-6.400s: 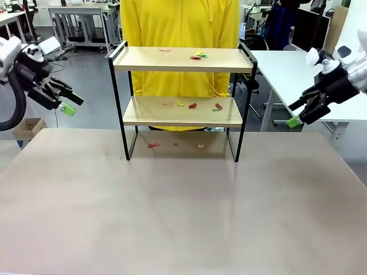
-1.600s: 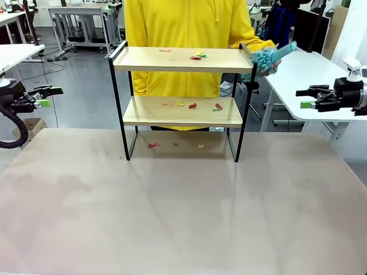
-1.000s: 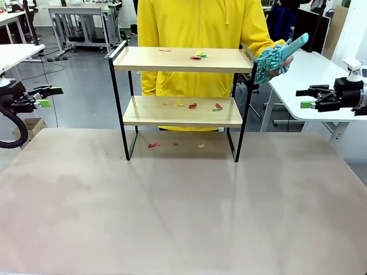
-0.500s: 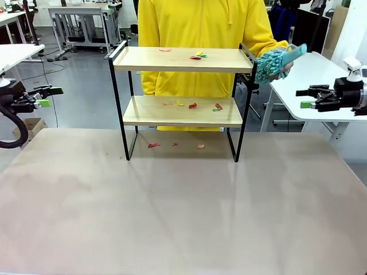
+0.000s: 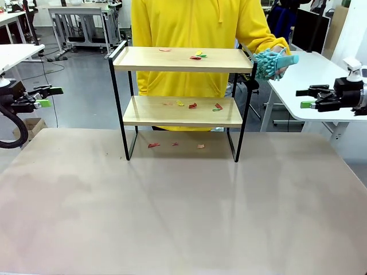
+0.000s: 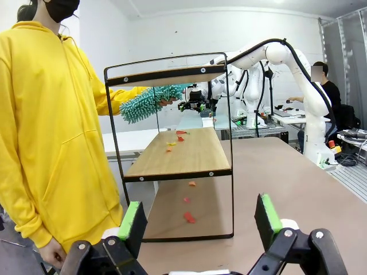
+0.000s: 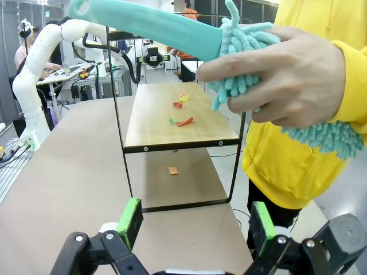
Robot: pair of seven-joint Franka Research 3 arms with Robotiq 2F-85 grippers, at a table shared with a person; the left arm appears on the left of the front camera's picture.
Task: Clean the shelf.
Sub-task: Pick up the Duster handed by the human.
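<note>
The shelf (image 5: 182, 59) stands at the far middle of the table, two light wooden boards in a black frame. Small red, yellow and green scraps (image 5: 198, 55) lie on its top board, more on the lower board (image 5: 192, 105) and on the table beneath (image 5: 153, 145). Behind it a person in a yellow hoodie (image 5: 189, 23) holds a teal fluffy duster (image 5: 270, 62) beside the shelf's right end. My left gripper (image 5: 43, 97) hovers open off the table's left side. My right gripper (image 5: 304, 98) hovers open at the right. The shelf (image 6: 178, 154) and duster (image 6: 146, 103) appear in the left wrist view, and the shelf (image 7: 178, 123) and duster (image 7: 172, 28) in the right wrist view.
A white side table (image 5: 298, 80) stands behind the right gripper. Another white table edge (image 5: 17, 54) lies at the far left. The beige table (image 5: 183, 212) spreads wide in front of the shelf. Other workbenches stand in the background.
The person's hand has lowered the duster and tipped its handle toward level, still beside the shelf's right end. Both arms have moved and come down a little.
</note>
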